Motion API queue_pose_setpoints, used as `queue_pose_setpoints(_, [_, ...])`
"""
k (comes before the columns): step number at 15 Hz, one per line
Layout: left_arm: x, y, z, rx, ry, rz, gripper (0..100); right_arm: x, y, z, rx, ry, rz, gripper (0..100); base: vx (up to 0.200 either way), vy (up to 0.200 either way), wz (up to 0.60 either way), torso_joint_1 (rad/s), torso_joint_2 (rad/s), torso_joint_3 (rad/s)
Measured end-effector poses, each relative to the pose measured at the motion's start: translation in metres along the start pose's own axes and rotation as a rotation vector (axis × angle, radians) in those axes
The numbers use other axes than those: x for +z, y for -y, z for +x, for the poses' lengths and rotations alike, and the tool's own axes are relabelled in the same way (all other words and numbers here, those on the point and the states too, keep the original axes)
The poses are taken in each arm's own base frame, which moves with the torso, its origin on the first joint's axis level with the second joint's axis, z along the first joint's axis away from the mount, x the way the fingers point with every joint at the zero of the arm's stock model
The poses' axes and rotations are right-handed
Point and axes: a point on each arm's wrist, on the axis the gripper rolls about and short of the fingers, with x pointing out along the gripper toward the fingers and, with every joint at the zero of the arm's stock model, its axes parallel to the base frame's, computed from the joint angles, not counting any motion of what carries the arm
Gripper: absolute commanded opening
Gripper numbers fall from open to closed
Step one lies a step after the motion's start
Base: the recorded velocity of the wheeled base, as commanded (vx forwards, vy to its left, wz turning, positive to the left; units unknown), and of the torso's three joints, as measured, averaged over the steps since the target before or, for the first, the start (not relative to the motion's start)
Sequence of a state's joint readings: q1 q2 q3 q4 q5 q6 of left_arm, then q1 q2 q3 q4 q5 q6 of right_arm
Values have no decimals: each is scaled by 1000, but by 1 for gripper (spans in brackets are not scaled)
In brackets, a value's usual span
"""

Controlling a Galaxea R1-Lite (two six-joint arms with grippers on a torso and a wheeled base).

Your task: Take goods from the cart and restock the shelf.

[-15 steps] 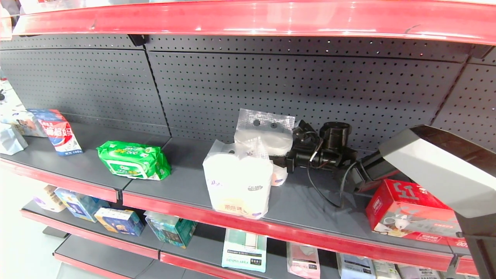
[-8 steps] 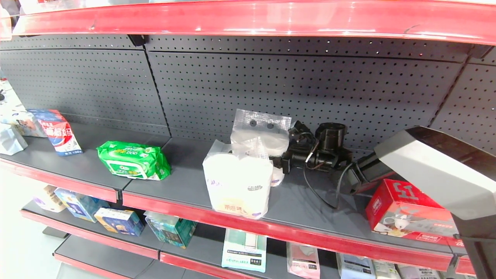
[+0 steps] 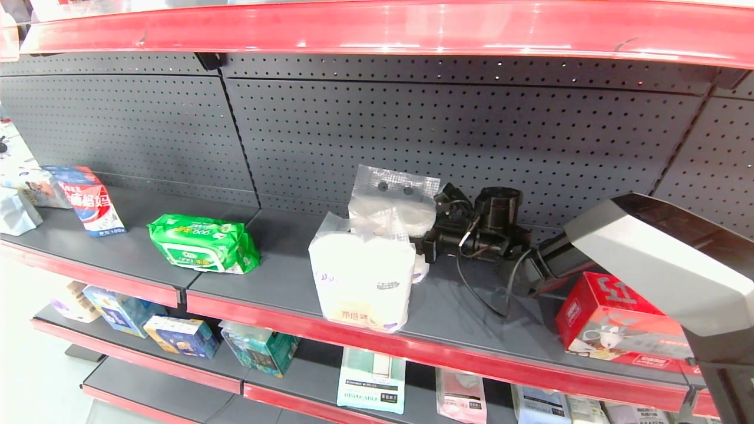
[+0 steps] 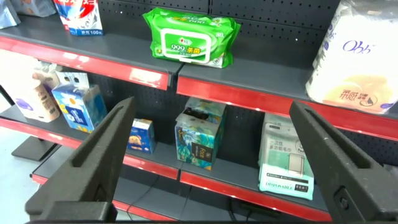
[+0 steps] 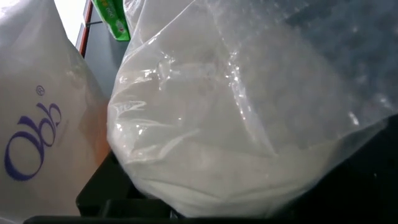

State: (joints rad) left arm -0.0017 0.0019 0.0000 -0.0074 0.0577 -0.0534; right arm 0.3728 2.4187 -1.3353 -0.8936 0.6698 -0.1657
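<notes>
the left tool (image 4: pixel 212 107) hangs low in front of the lower shelves, its two fingers wide apart and holding nothing. at the front edge of the shelf (image 3: pixel 465 309) stands a white tissue pack (image 3: pixel 360 277). just behind it, touching it, is the clear bag (image 3: pixel 393 203), the item being stocked. the right tool (image 3: pixel 425 247) comes in from the right and looks clamped on the bag's lower side, holding it upright. i cannot tell whether the bag's base rests on the shelf board.

the bag looks light and soft: thin crinkly film, loosely filled with white rolls or pads. it should squash under pressure and sag if taken by the film alone. the film is glossy and likely slippery. the best hold seems to be low on the filled body, where the contents give something firm to press on. the flat strip at the top looks floppy.

the bag is see-through, with a sealed top strip carrying two dark hanging holes and white contents bulging below. behind it stands the dark pegboard (image 3: pixel 412 129).
</notes>
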Motion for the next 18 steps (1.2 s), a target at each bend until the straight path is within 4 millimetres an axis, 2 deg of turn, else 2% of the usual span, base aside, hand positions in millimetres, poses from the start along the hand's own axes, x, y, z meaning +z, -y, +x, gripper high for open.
queue_pose_setpoints(7, [0, 0, 0, 0, 0, 0, 100, 1, -6, 5, -32, -9, 1, 0, 0, 0, 0, 0, 0, 0])
queue_pose_setpoints(12, [0, 0, 0, 0, 0, 0, 100, 0, -5, -2, 52, -1, 0, 0, 0, 0, 0, 0, 0, 0])
queue_pose_setpoints(18, [0, 0, 0, 1, 0, 0, 100, 1, -13, 5, 58, -3, -7, 0, 0, 0, 0, 0, 0, 0])
